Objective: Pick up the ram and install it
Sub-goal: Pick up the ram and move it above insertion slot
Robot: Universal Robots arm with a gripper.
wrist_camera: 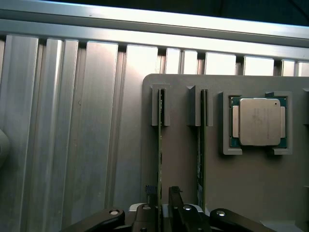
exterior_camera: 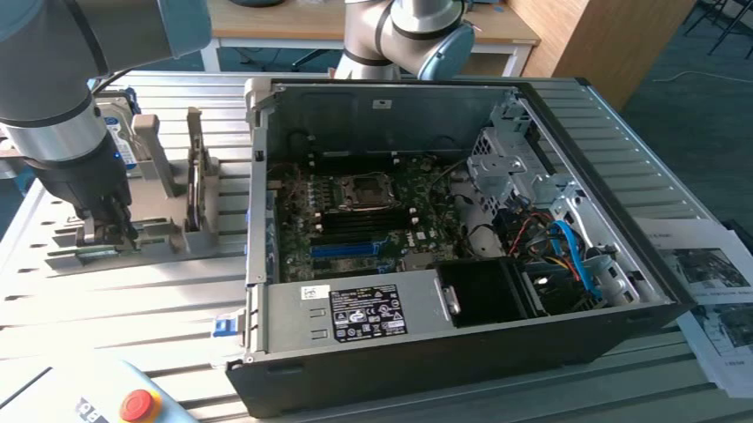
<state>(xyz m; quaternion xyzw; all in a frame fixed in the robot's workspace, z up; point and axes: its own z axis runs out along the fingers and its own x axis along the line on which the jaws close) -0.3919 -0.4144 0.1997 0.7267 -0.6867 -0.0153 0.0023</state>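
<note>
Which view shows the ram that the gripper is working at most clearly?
The wrist view: the ram stands on edge in its slot in the grey holder, with the gripper open astride it. The exterior view shows the gripper lowered onto the holder, but the stick itself is harder to make out there.

Open black computer case (exterior_camera: 447,344) on a ribbed metal bench (exterior_camera: 141,308). Papers (exterior_camera: 711,282) at the exterior view's right, red button (exterior_camera: 139,405) at its near left. Silver processor (wrist_camera: 259,122) in grey holder (wrist_camera: 251,186).

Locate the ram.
The ram stands on edge in the grey holder, on the exterior view's left of the computer case, straddled by the gripper, beside a second stick.
</note>
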